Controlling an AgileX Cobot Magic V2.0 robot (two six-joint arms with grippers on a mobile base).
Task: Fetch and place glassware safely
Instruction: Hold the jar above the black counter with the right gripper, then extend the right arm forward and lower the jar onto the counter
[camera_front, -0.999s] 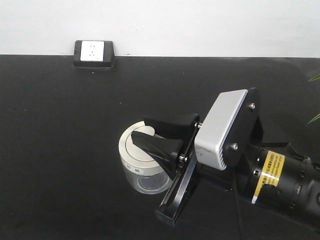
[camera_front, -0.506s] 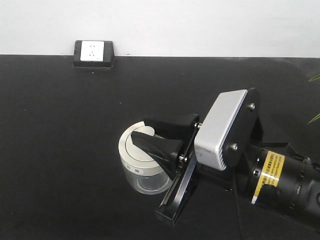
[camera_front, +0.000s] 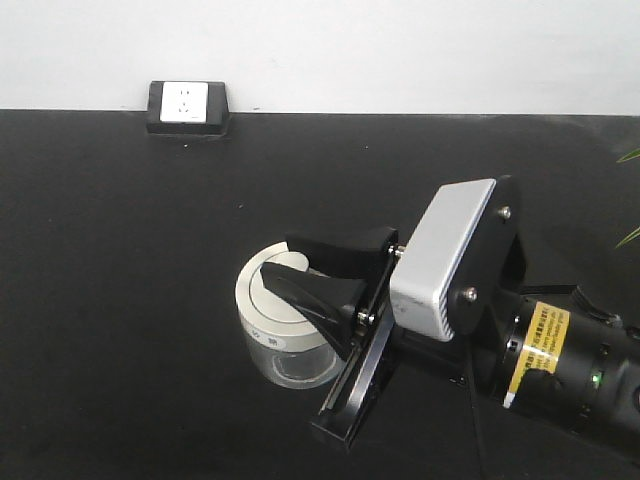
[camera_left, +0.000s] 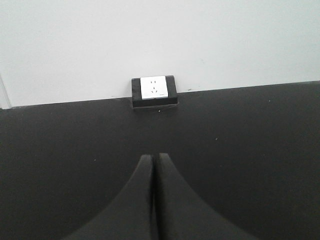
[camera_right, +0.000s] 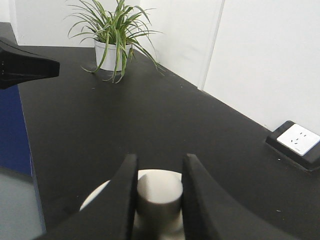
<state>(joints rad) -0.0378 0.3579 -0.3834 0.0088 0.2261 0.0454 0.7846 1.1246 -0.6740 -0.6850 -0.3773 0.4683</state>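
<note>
The glassware is a squat clear jar with a cream-white lid, low on the black table just left of centre. My right gripper reaches in from the lower right, shut on the lid's central knob, with a black finger pressed against each side of it. Whether the jar's base touches the table I cannot tell. My left gripper is shut with nothing in it, hovering over bare table and facing the wall.
A white wall socket in a black box sits at the table's back edge. A potted plant stands at the far right; its leaf tips show. The table's edge runs nearby.
</note>
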